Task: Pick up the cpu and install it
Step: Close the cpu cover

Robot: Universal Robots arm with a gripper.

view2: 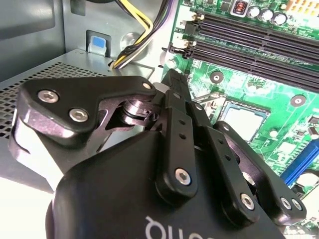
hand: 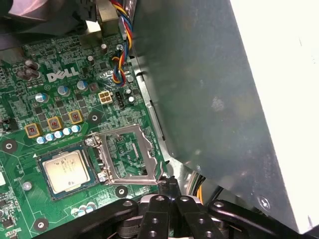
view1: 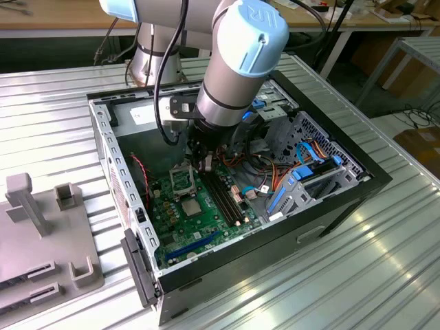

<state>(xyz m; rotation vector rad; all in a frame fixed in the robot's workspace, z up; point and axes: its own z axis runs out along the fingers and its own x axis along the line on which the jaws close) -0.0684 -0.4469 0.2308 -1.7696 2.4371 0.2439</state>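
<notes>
The cpu (hand: 66,171) is a small square chip with a silver top, lying flat in its socket on the green motherboard (hand: 30,69). It also shows in the second wrist view, cpu (view2: 242,119), and in the exterior view, cpu (view1: 190,206). The hollow metal socket frame (hand: 128,152) is swung open beside the chip. My gripper (hand: 170,183) is shut with nothing between its fingers, its tip close to the outer corner of that open frame and apart from the cpu. In the exterior view my gripper (view1: 204,163) hangs inside the open computer case (view1: 103,137), just behind the socket.
The grey power-supply box (hand: 214,99) stands close beside the gripper, with a bundle of coloured wires (view2: 137,30) next to it. Long black memory slots (view1: 221,196) run along the board. Blue drive brackets (view1: 302,179) fill the case toward the exterior view's right. A grey fixture (view1: 41,234) sits outside the case.
</notes>
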